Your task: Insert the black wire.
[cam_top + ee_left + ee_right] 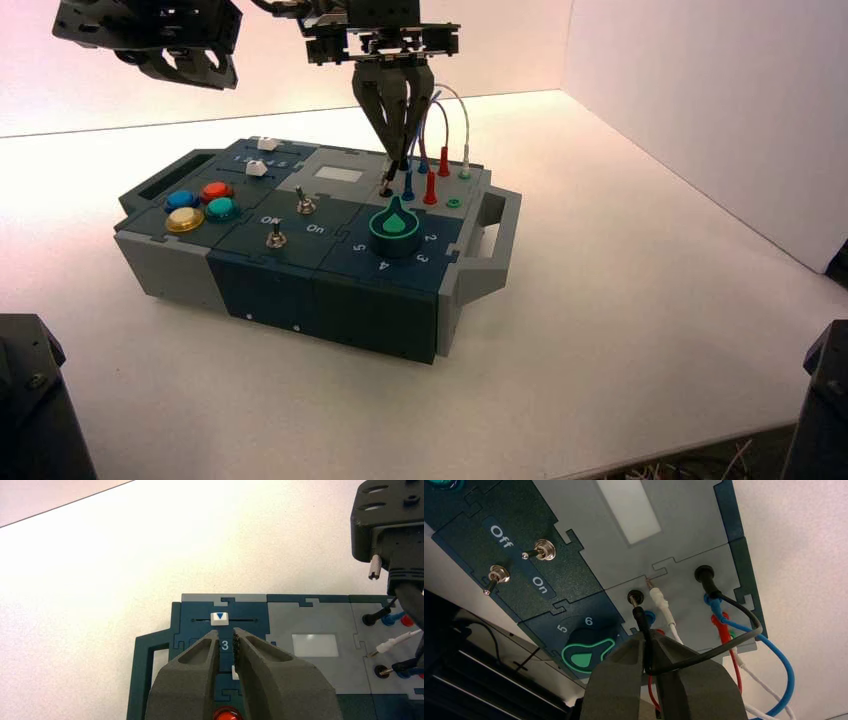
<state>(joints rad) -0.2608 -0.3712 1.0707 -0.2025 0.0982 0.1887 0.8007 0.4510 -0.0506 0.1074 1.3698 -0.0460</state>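
R gripper [650, 647] pinching black wire [642, 622]

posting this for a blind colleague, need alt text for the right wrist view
The right gripper holds the black wire by its free plug, tip just short of an open black socket on the box's grey panel. The wire's other end sits plugged in a second black socket; blue, red and white leads crowd nearby, beside two toggle switches.
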